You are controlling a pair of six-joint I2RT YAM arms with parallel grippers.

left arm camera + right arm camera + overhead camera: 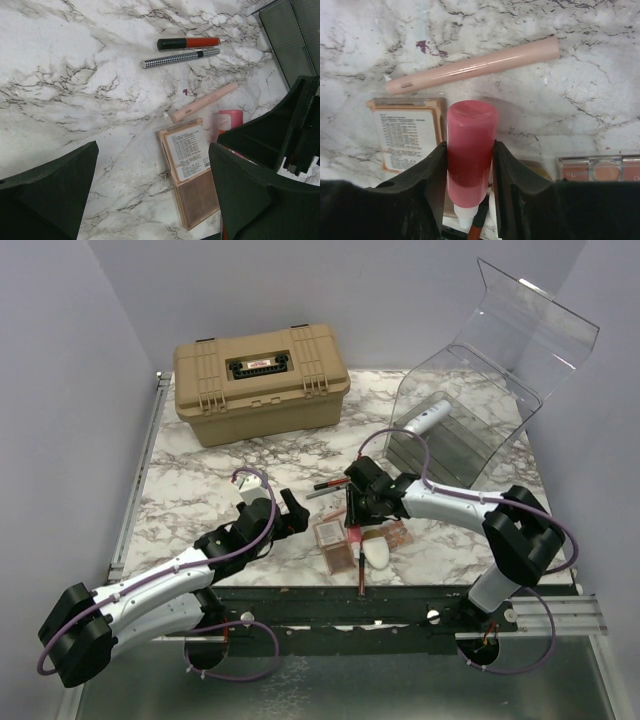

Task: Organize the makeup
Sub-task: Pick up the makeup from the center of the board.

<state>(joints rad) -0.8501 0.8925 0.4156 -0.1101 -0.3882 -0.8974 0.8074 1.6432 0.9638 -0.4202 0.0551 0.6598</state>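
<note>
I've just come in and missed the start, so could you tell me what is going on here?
Makeup is being sorted on a marble table. The right claw is closed on a pink tube, next to a palette and a peach stick. The left claw hangs open over bare marble to the left of the cluster, holding nothing. Two pencils lie further back, and a white tube sits in the clear bin.
</note>
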